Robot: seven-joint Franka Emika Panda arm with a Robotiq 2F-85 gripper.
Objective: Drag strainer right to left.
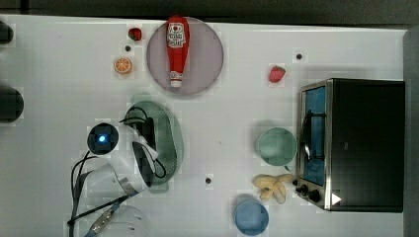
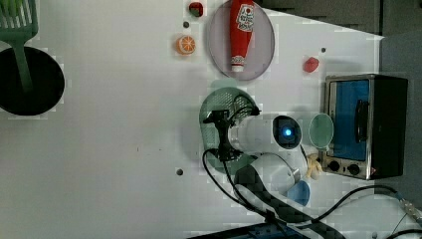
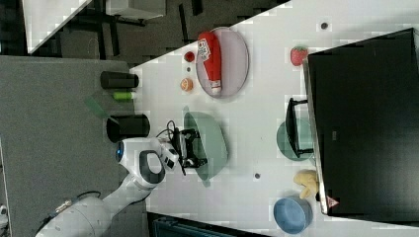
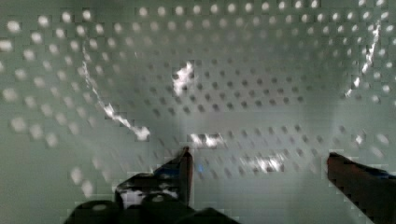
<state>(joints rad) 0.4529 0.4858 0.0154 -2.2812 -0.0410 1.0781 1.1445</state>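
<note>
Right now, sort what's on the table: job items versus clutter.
Job:
strainer
end effector, open, inside the strainer

Lying about:
ketchup bottle on plate
orange slice
two strawberries
green bowl
blue bowl
bananas
toaster oven

— How does the arm [image 1: 106,180] stand now?

— It comes in from the top view's lower left corner. The white wrist [image 1: 143,158] is bent downward, and the gripper [image 4: 259,161] points down.

— And the fingers [image 4: 180,170]?

— They stand wide apart in the wrist view, with nothing between them. In the right view the gripper [image 3: 190,148] is at the end of the wrist, low over the table.
</note>
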